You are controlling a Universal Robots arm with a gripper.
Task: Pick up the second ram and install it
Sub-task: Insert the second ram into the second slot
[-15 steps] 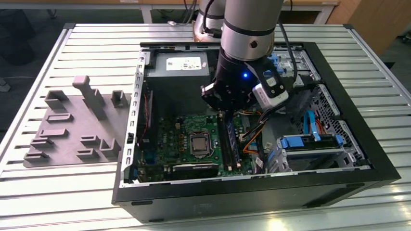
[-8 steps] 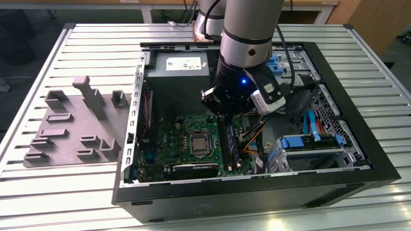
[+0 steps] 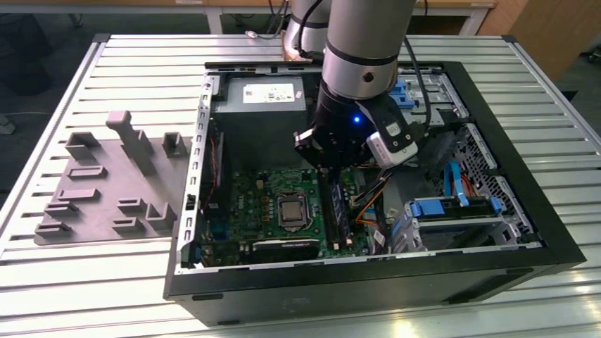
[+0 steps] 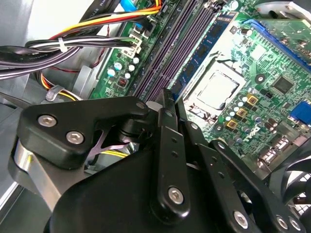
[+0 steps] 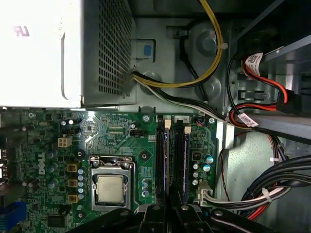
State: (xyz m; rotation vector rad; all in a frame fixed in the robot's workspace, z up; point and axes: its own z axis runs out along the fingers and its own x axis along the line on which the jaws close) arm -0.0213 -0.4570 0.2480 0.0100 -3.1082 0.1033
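Hanging over the open computer case [image 3: 526, 211], the arm has its gripper [image 3: 329, 160] lowered over the memory slots [image 5: 172, 160] of the motherboard [image 3: 263, 204], near the middle of the case and just beside the processor socket [image 5: 111, 187]. In the second wrist view the gripper [image 4: 167, 99] shows its two dark fingers [image 4: 170, 141] drawn close together, their tips right above the slots. Whether they are clamped on the second ram [image 4: 201, 51] cannot be made out, since the tips cover that spot. A blue-green stick with a row of dark chips shows next to the socket in that view, running along the purple slots [image 4: 165, 63]; whether it is seated cannot be made out, and the end nearest the fingers is hidden. In the first wrist view the gripper [image 5: 167, 206] meets the near end of the two long slots, with the silver power supply [image 5: 63, 48] toward the far wall of the case and bundles of yellow, black and red cables [image 5: 252, 111] running along the drive side. In the exterior view, a grey plastic tray [image 3: 103, 183] with raised blocks lies on the slatted worktop [image 3: 56, 274], right beside the case, toward the exterior view's left edge. Blue drive brackets [image 3: 451, 208] sit in the case on the exterior view's right.
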